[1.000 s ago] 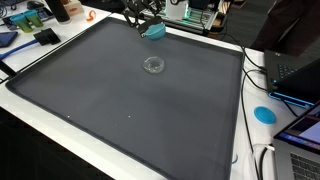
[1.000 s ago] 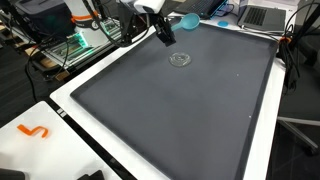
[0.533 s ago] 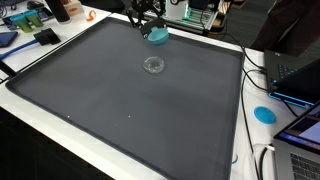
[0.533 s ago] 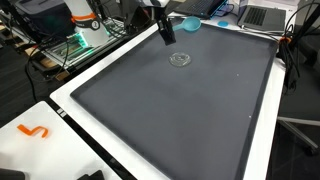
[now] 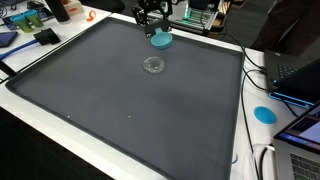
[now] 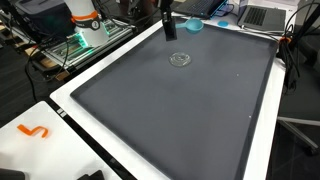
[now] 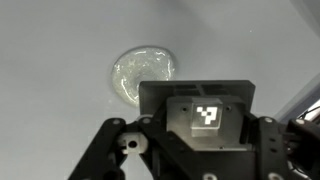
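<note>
My gripper [image 5: 151, 20] hangs over the far end of a large dark grey mat [image 5: 120, 110]. In an exterior view it shows as a dark upright shape [image 6: 169, 33]. A small blue bowl-like thing [image 5: 160, 39] is held in its grip, just under it in one exterior view and a little to its side [image 6: 193, 25] in another. A clear round dish [image 5: 154, 65] lies on the mat nearby and shows in both exterior views [image 6: 180, 59] and the wrist view [image 7: 145, 72]. The wrist view shows only the gripper body [image 7: 200, 120] with a marker tag; the fingertips are hidden.
A white table border [image 6: 70, 95] runs round the mat. Laptops [image 5: 295, 75], cables and a blue disc [image 5: 264, 113] lie along one side. Electronics and an orange piece [image 6: 33, 130] sit off the mat. Equipment [image 6: 85, 35] stands behind the far edge.
The gripper has turned more upright and shifted slightly along the mat's far edge. The blue thing appears a little lower and further right in an exterior view. The clear dish has not moved.
</note>
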Tool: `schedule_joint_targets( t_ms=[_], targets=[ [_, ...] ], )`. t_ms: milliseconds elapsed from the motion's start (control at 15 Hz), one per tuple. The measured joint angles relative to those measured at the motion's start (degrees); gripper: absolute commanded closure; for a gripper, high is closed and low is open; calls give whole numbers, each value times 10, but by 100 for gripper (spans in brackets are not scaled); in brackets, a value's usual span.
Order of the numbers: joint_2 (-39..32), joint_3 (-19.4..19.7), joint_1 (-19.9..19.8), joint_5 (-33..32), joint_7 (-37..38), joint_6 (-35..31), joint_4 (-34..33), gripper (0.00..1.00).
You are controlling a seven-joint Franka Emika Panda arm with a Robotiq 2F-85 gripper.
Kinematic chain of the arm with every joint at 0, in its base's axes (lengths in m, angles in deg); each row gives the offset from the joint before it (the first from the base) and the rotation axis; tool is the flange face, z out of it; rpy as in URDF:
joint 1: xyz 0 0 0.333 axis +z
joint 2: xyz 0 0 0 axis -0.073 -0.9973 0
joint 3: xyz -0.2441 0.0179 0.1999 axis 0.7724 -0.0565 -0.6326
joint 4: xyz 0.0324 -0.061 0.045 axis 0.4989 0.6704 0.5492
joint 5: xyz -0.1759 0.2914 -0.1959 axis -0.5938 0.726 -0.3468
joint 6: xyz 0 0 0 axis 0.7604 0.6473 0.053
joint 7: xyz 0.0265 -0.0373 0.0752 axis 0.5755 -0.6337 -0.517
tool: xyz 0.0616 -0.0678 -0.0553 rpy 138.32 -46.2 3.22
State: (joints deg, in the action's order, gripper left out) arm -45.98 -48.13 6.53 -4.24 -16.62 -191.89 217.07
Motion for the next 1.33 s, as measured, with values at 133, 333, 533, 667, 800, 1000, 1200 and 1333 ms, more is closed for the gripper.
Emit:
schedule_joint_targets(
  t_ms=[133,333,533,667,800,1000,1200,1333],
  targets=[
    [5,-6,9,-34,58,-1,0,69],
    [12,-16,20,-90,148,-1,-1,69],
    [13,-27,30,-157,241,-1,-4,69],
    [13,-38,38,-206,301,1,-9,69],
    [12,-49,45,-253,360,6,-15,69],
    [7,-65,52,-307,433,26,-32,69],
    [-1,-76,59,-346,484,54,-57,69],
    [-8,-82,63,-365,507,75,-76,69]
  ],
)
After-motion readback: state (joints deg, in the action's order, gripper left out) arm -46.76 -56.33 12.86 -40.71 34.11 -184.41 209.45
